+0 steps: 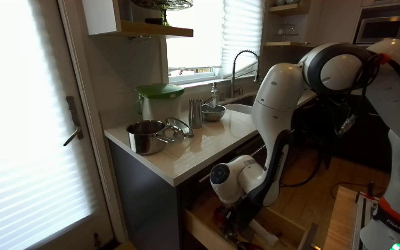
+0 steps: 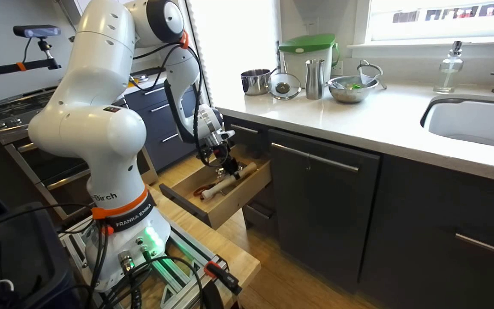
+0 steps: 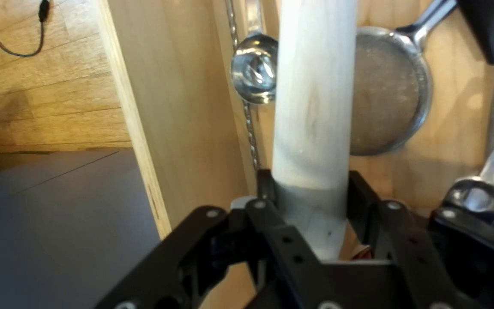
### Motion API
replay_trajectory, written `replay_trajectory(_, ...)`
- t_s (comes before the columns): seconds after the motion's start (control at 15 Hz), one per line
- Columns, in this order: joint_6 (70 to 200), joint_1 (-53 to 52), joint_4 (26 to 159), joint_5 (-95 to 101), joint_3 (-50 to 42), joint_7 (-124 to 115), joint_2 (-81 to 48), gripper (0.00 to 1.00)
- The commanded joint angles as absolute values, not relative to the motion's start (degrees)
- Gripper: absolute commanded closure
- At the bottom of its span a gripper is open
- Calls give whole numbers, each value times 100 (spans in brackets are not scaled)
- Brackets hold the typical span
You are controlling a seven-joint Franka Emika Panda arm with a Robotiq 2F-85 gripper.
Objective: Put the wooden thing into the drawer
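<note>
The wooden thing is a pale, thick stick (image 3: 313, 94), which lies lengthwise inside the open drawer's outline in the wrist view. It also shows in both exterior views (image 1: 264, 233) (image 2: 218, 189). My gripper (image 3: 309, 189) reaches down into the drawer, with one black finger against each side of the stick. The gripper also shows in both exterior views (image 1: 247, 218) (image 2: 235, 171). The drawer has pale wood walls (image 3: 174, 86) (image 2: 236, 208) and a dark front panel (image 2: 185, 207). I cannot tell whether the stick rests on the drawer's contents or is slightly raised.
The drawer holds a round strainer (image 3: 388, 94), a small metal scoop (image 3: 254, 71) and an orange-red handled item (image 2: 203, 189). The countertop edge (image 1: 200, 173) overhangs beside the arm. On it stand a metal pot (image 1: 146, 139), a glass lid (image 1: 180, 127) and a metal bowl (image 1: 214, 113).
</note>
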State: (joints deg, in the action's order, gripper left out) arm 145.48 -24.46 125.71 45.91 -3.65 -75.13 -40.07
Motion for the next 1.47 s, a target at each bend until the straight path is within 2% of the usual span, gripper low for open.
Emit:
replay_trajectory(0.0, 15163, -2431, 12922, 5034, -400, -7523, -3776, 81)
replay_trajectory(0.33, 15380, -2452, 13189, 5171, -441, -7648, -3691, 81)
replay_trajectory(0.87, 14983, -2678, 13532, 5404, -659, -8243, -3202, 81)
replay_trajectory(1.4, 14710, -2313, 13651, 5364, -189, -8044, -3114, 81)
